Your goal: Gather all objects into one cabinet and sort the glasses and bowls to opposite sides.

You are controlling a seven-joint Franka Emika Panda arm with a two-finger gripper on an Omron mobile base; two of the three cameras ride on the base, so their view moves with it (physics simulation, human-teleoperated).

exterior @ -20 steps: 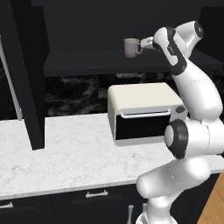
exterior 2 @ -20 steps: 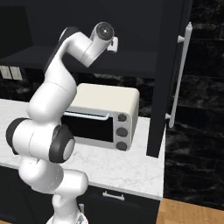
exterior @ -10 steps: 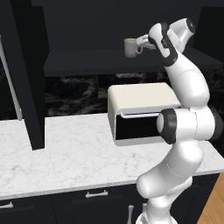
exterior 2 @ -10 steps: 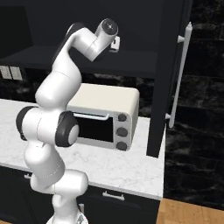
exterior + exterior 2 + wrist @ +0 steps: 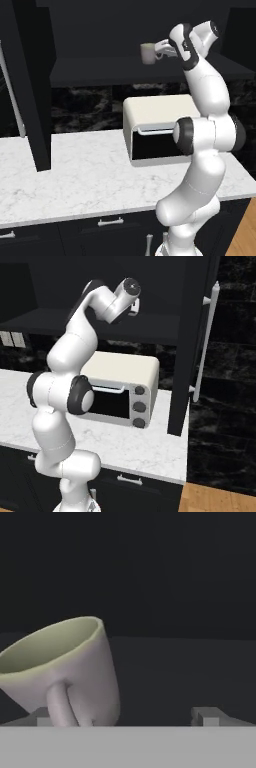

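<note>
The grey-beige cup (image 5: 147, 53) is set back on the black wall cabinet's dark inner shelf (image 5: 100, 70), above the toaster oven. In the hand view the cup (image 5: 65, 667) leans over, its small handle facing me beside the left fingertip (image 5: 42, 717). My gripper (image 5: 159, 50) reaches in from the right at cup height. Its fingers stand wide apart in the hand view, the gripper (image 5: 126, 717) open, with bare shelf between the cup and the right fingertip. The bowls are out of view.
A cream toaster oven (image 5: 160, 125) sits on the white marble counter (image 5: 75, 180) under the shelf. The cabinet's tall black doors hang open on both sides: the left door (image 5: 35, 85) and the right door (image 5: 192, 341) with its silver bar handle (image 5: 205, 346).
The arm's upper links have swung up and folded closer to the cabinet. The hand has moved left and deeper toward the cup, which has shifted slightly left.
</note>
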